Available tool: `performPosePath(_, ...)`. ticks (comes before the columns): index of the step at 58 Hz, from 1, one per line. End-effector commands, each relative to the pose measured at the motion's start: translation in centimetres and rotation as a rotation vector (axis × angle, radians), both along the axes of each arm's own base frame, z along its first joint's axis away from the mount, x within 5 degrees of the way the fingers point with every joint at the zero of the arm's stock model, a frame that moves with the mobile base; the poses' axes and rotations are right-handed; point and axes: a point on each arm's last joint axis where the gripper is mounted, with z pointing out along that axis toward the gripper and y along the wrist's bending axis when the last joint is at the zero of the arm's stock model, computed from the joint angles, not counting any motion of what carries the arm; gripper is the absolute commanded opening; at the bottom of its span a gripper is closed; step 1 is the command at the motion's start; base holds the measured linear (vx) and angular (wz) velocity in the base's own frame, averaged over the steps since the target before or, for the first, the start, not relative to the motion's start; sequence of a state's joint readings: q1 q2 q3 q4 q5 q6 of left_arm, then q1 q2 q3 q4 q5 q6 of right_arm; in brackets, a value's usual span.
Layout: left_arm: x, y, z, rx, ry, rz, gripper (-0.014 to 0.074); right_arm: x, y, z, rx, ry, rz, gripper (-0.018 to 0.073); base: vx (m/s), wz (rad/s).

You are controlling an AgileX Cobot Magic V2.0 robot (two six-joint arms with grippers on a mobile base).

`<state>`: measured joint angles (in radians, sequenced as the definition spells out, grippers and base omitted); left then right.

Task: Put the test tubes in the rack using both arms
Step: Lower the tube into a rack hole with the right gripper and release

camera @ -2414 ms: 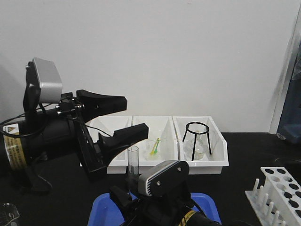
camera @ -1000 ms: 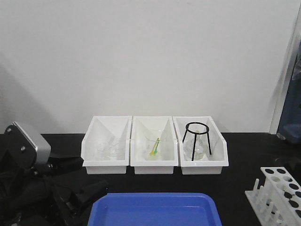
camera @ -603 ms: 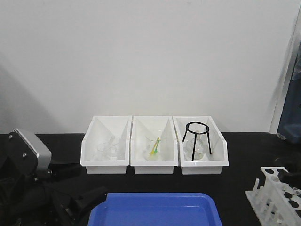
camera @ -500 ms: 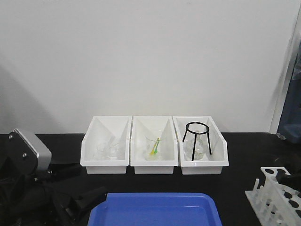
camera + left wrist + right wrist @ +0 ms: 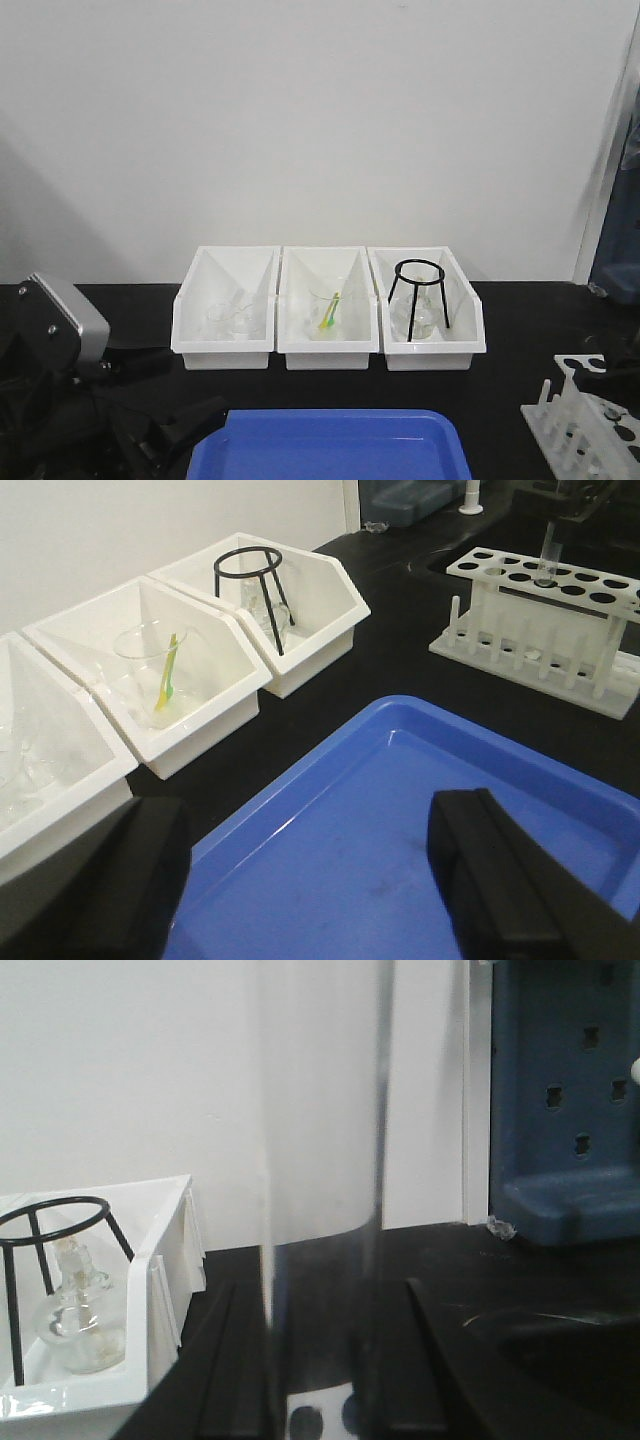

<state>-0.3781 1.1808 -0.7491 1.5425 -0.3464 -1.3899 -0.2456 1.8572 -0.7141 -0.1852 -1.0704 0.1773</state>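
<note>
Left fingers [image 5: 505,880] are spread wide with nothing between them. They hang low over the blue tray [image 5: 400,780] at the front edge of the table [image 5: 400,645]. That placement looks deliberate to me: it keeps your left arm out of the other arm's way and ready over the tray. No tube shows on the part of the tray that is in view.

Your right fingers [image 5: 230,1380] sit close against both sides of a test tube [image 5: 320,1160] and, as far as I can judge, pinch it. You hold it upright so its round end can drop straight into a hole. From the left wrist view, it hangs over the near row of the rack [image 5: 540,610], near the table's front right corner. Its lower end is at hole level, but I cannot tell whether it has entered.

You need a true vertical line here, because a tilted tube would catch the top plate. Three white bins [image 5: 327,355] along the back edge are well apart from this.
</note>
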Motion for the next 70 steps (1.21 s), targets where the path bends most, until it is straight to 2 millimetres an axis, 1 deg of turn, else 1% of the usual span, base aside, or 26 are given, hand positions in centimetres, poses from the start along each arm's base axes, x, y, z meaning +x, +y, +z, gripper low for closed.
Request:
performPosePath(1,-0.2,0.0,1.6,-0.058,-0.03,0.009,0.0592,0.2,-0.2,2.4,-0.013,-0.136,0.005,-0.0004,0.0,0.0)
performPosePath(6,-0.2,0.0,1.6,-0.059,-0.029,0.009,0.0592,0.3,-0.1,1.9,-0.012,-0.118,0.011,-0.0004,0.0,0.0)
performPosePath(7,-0.2,0.0,1.6,-0.058,-0.028,0.008,0.0592,0.4,0.1,1.0,-0.019,-0.094,0.036,-0.0004,0.0,0.0)
performPosePath(24,-0.2,0.0,1.6,-0.059,-0.028,0.007,0.0592,0.8,0.1,-1.8,-0.003,-0.025,0.047,-0.0001,0.0,0.0)
performPosePath(36,-0.2,-0.1,1.6,-0.059,-0.028,0.006,0.0592,0.9,0.3,-3.0,-0.004,0.009,0.07,0.0016,0.0,0.0)
performPosePath(47,-0.3,-0.1,1.6,-0.06,-0.027,0.004,0.0592,0.9,0.5,-3.4,-0.014,0.028,0.1,0.0104,0.0,0.0)
performPosePath(63,-0.3,-0.1,1.6,-0.06,-0.027,0.003,0.0592,0.9,0.6,-3.5,-0.017,0.026,0.108,0.0309,0.0,0.0)
performPosePath(70,-0.3,-0.1,1.6,-0.061,-0.027,0.002,0.0592,0.9,0.6,-3.4,-0.017,0.025,0.109,0.0376,0.0,0.0)
